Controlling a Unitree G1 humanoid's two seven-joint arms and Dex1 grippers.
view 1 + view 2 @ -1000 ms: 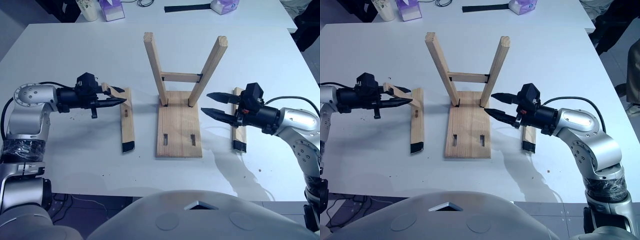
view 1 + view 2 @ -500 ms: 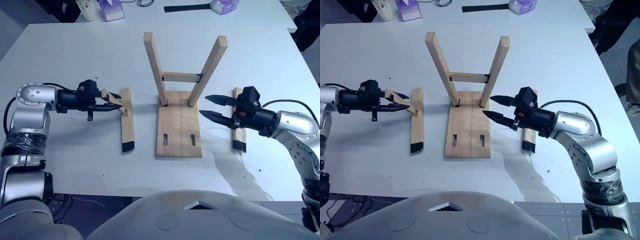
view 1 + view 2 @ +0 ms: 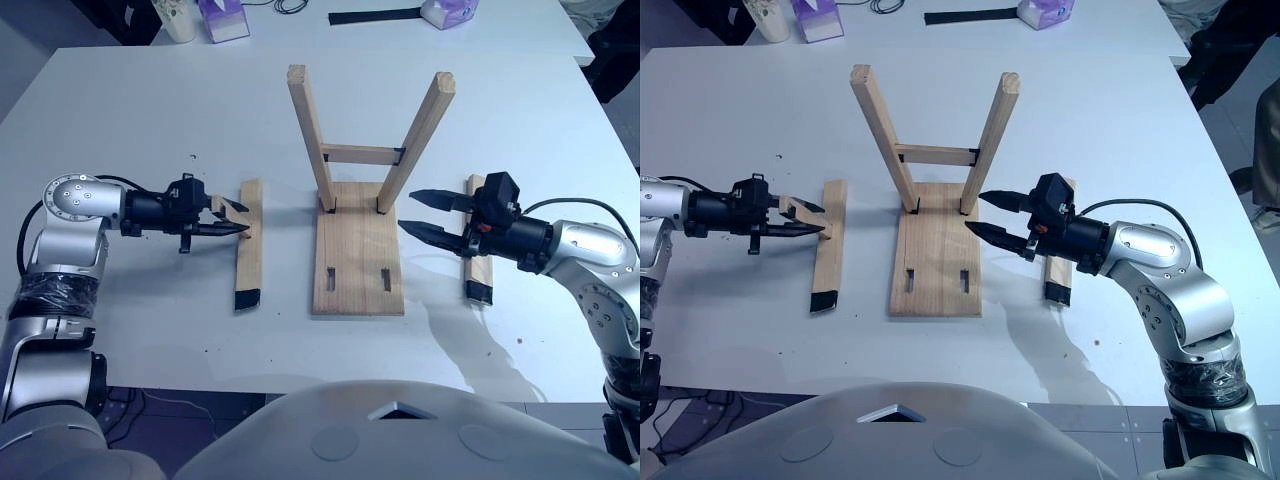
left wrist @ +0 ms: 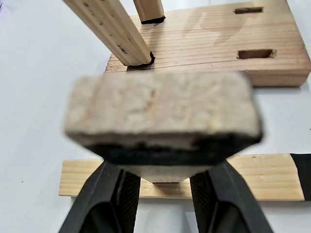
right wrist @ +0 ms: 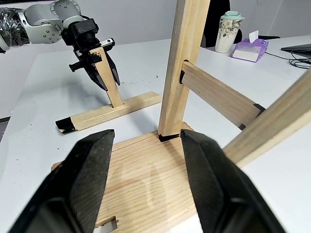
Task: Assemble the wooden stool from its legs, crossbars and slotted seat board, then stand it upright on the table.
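- Evidently my left tool (image 3: 238, 217) is clamped on the short pale wooden crossbar (image 5: 110, 83). The bar is seated in the loose black-tipped wooden leg (image 3: 247, 243), which lies left of the slotted pine seat board (image 3: 358, 262) mid-counter (image 3: 150, 110).
- My right tool (image 3: 415, 212) hangs with fingers apart beside the board, over another lying leg (image 3: 478, 275).
- I judge the wood light, stiff and sturdy; I'd grip legs mid-length.
- Count: four legs, two standing; two crossbars; one board.
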